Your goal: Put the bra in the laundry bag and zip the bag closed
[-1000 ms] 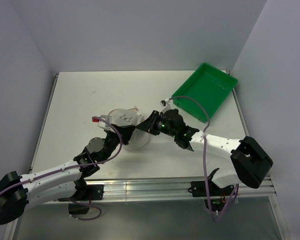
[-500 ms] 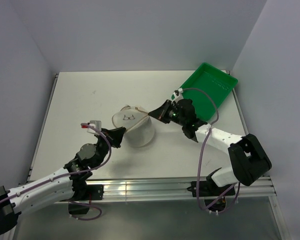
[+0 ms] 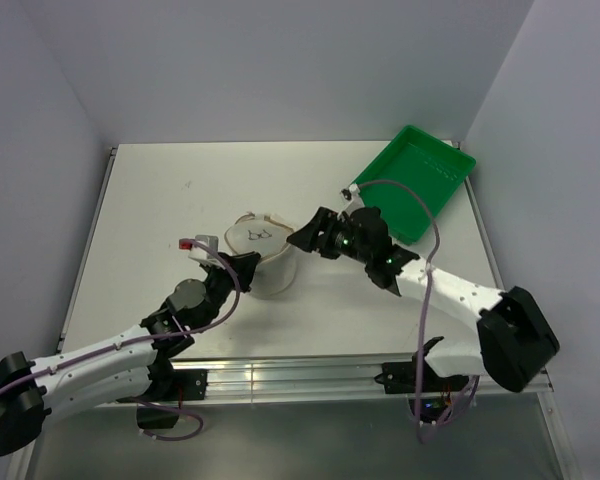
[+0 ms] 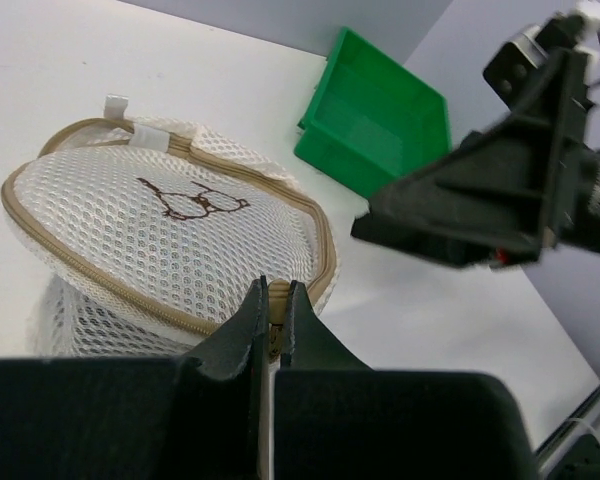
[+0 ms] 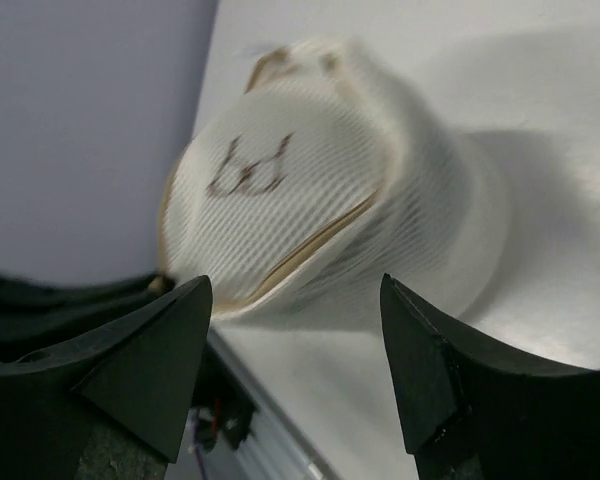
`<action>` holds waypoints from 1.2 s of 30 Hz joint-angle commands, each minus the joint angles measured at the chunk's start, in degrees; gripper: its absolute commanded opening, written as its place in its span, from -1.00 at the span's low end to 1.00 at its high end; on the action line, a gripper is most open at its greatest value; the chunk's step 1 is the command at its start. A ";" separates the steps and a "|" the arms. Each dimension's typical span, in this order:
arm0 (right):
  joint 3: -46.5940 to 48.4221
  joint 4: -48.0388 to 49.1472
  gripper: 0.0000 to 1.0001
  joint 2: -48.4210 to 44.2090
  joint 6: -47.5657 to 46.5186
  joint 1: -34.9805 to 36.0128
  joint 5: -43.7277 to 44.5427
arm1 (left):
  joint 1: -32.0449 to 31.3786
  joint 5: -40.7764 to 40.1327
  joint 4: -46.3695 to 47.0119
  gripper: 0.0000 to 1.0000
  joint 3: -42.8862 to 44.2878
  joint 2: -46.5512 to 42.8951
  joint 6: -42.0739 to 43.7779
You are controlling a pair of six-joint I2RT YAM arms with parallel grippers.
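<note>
The laundry bag (image 3: 263, 258) stood near the middle of the worktop. Its tan rim was pinched in the closed left pincer (image 4: 274, 300). The right pincer (image 3: 302, 238) gaped beside it. The bra was not seen. The rim would best be braced taut for zipping.

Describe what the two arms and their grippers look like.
Both the left arm and right arm have white links with bulky black joint housings and a mauve cable looping along each. The left gripper and right gripper are matte black with wedge-shaped fingers. A small red part sits at the left wrist; green lights glow at the right.
</note>
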 commanded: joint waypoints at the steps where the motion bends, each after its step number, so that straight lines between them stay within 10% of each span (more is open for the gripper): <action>1: -3.76 4.31 0.51 -5.50 4.52 4.57 5.05 | -0.32 3.09 7.92 -1.00 2.27 2.12 -2.41; 14: -0.44 10.13 0.12 4.51 12.00 7.49 -0.84 | -0.85 3.54 8.72 -1.00 0.95 3.09 -4.09; 17: 0.18 9.78 -0.77 4.70 11.39 7.40 0.39 | -0.85 3.28 7.67 -1.00 0.60 2.56 -3.83; 19: 0.62 9.17 -1.00 4.69 10.16 6.44 1.53 | -0.85 2.23 5.83 -1.00 0.34 1.95 -3.30; 36: 20.40 -4.01 -0.80 19.38 -8.92 -6.94 -10.07 | -0.76 -7.81 -12.57 -1.00 -1.25 -14.67 1.01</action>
